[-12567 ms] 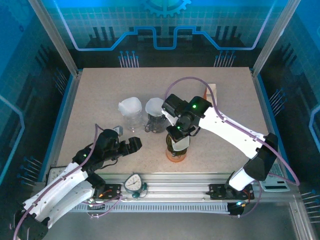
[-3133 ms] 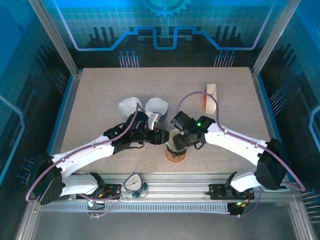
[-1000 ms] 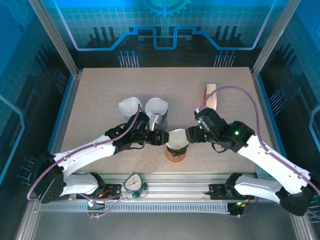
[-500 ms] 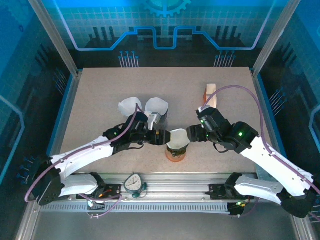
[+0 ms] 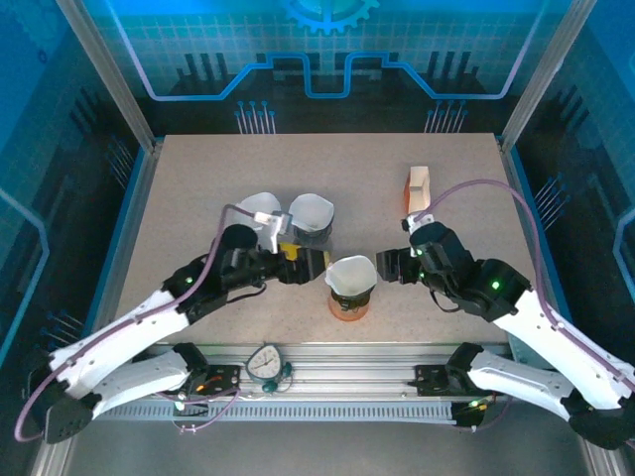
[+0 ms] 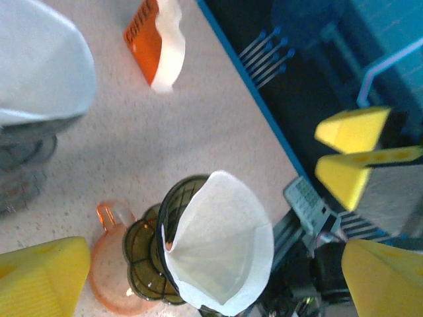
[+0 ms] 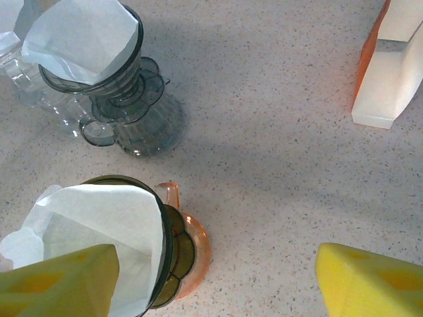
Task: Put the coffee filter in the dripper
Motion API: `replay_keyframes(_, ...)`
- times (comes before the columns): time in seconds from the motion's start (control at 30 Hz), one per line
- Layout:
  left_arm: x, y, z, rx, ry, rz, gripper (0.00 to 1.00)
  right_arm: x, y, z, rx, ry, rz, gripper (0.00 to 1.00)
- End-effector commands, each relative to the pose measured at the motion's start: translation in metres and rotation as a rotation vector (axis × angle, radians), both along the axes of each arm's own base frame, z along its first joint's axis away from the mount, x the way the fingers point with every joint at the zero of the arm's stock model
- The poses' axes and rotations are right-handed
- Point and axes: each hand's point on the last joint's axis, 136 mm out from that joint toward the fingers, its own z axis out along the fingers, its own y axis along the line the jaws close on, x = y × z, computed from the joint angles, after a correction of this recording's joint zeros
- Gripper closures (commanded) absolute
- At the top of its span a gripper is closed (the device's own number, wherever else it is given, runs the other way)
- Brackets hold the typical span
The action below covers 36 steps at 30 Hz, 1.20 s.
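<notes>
Coffee filter [image 5: 351,275] sits in the dripper [image 7: 173,259] by the near edge of the table [image 5: 198,178]. Judged light, flimsy, easily creased; pinch its upper rim. Left claw [image 5: 314,266] and right claw [image 5: 387,266]: both spread, empty.

A lab test cell: aluminium-framed enclosure [image 5: 107,84], blue printed backdrop [image 5: 327,40], speckled table [image 5: 327,178].

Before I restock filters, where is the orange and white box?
In the top view, the orange and white box stands right of centre on the table, beyond the orange dripper and right of the grey dripper.
</notes>
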Motion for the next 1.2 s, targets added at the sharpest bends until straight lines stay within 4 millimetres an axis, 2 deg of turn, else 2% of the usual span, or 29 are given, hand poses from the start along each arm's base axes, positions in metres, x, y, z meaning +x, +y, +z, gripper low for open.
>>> replay_keyframes(0.0,0.005,0.03,0.017,0.044,-0.066,0.131,0.01,0.004,-0.012,-0.004,-0.005,-0.033,-0.054,0.21)
replay_keyframes(0.13,0.004,0.069,0.007,0.115,-0.077,0.276,0.01,-0.005,-0.019,-0.026,-0.002,0.001,-0.066,0.21)
replay_keyframes(0.17,0.006,0.08,0.003,0.127,-0.067,0.317,0.01,-0.006,-0.02,-0.027,0.007,0.0,-0.072,0.21)
replay_keyframes(0.23,0.012,0.098,-0.002,0.128,-0.036,0.38,0.01,-0.009,-0.022,-0.04,-0.001,0.018,-0.078,0.21)
replay_keyframes(0.3,0.022,0.117,-0.007,0.115,0.004,0.452,0.04,-0.01,-0.02,-0.042,0.012,0.018,-0.068,0.21)
replay_keyframes(0.47,0.056,0.165,-0.017,-0.016,0.083,0.641,0.17,-0.009,-0.016,-0.04,0.029,0.009,-0.048,0.21)
replay_keyframes(0.57,0.074,0.19,-0.034,-0.128,0.155,0.749,0.21,-0.009,-0.015,-0.035,0.035,-0.004,-0.039,0.21)
replay_keyframes(0.7,0.094,0.207,-0.067,-0.21,0.231,0.816,0.25,-0.011,-0.016,-0.032,0.043,-0.012,-0.031,0.21)
replay_keyframes(0.83,0.115,0.207,-0.117,-0.211,0.351,0.836,0.37,-0.012,-0.017,-0.031,0.044,-0.014,-0.028,0.21)
replay_keyframes(0.9,0.122,0.208,-0.135,-0.216,0.387,0.854,0.41,-0.012,-0.017,-0.03,0.048,-0.017,-0.028,0.21)
replay_keyframes(1.17,0.136,0.22,-0.172,-0.214,0.434,0.934,0.54,-0.016,-0.021,-0.028,0.053,-0.02,-0.029,0.21)
